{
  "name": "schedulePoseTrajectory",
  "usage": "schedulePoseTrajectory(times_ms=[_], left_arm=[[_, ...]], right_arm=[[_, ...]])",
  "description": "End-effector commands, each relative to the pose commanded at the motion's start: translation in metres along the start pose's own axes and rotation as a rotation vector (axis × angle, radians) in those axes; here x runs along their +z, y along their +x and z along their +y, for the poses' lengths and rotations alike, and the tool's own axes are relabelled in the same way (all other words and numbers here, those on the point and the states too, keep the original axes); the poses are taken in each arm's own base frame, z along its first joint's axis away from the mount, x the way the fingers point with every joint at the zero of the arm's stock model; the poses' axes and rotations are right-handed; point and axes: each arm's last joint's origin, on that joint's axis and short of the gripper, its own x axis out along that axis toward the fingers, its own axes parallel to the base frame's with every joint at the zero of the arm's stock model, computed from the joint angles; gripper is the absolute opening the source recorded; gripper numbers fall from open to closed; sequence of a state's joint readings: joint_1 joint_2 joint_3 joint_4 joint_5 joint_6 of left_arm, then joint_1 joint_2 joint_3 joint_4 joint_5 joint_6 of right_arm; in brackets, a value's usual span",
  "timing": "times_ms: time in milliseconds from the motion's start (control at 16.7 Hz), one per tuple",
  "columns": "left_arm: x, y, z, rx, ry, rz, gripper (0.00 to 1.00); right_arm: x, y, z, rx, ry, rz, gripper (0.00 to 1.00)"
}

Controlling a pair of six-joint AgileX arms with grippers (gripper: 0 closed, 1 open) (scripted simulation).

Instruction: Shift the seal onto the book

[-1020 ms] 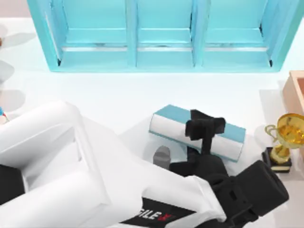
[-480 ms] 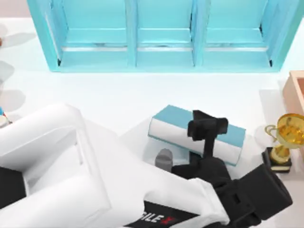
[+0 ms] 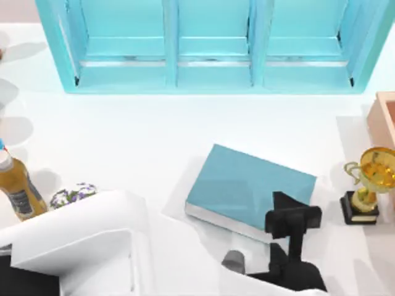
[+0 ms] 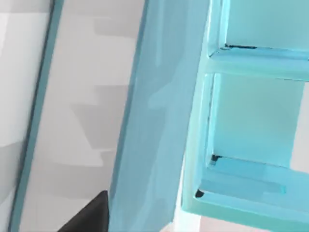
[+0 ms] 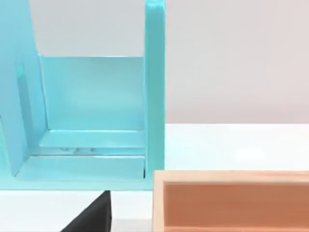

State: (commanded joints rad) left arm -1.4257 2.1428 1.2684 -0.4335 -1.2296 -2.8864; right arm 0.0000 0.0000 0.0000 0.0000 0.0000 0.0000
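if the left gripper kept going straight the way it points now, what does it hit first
Probably the book: in the top view the left gripper sits at its near right corner, aimed across the cover toward the shelf unit. Its height above the cover is unclear.

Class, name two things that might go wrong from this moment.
The left pincer hangs over the book's lower right corner in the top view; anything released there may land near the edge and slip off. The trophy stands just right of the book; a sideways swing might knock it over.
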Motion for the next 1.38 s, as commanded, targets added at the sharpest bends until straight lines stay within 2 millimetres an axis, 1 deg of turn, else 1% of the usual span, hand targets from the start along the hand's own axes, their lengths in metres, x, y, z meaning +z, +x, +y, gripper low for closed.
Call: schedulePoseTrajectory(times_ms=[300, 420, 600, 780, 1140, 1260, 1380], left_arm=[[0.014, -0.045, 0.011, -0.011, 0.033, -0.024, 1.00], [0.020, -0.057, 0.011, -0.027, 0.044, -0.035, 1.00], [0.027, -0.069, 0.010, -0.048, 0.047, -0.048, 1.00], [0.030, -0.073, 0.009, -0.059, 0.050, -0.057, 1.00], [0.030, -0.071, 0.008, -0.059, 0.048, -0.062, 1.00], [0.031, -0.067, 0.001, -0.047, 0.041, -0.074, 1.00], [0.034, -0.057, -0.016, -0.015, 0.025, -0.104, 1.00]], right_arm=[[0.000, 0.000, 0.000, 0.000, 0.000, 0.000, 1.00], [0.000, 0.000, 0.000, 0.000, 0.000, 0.000, 1.00], [0.000, 0.000, 0.000, 0.000, 0.000, 0.000, 1.00], [0.000, 0.000, 0.000, 0.000, 0.000, 0.000, 1.00], [0.000, 0.000, 0.000, 0.000, 0.000, 0.000, 1.00], [0.000, 0.000, 0.000, 0.000, 0.000, 0.000, 1.00], [0.000, 0.000, 0.000, 0.000, 0.000, 0.000, 1.00]])
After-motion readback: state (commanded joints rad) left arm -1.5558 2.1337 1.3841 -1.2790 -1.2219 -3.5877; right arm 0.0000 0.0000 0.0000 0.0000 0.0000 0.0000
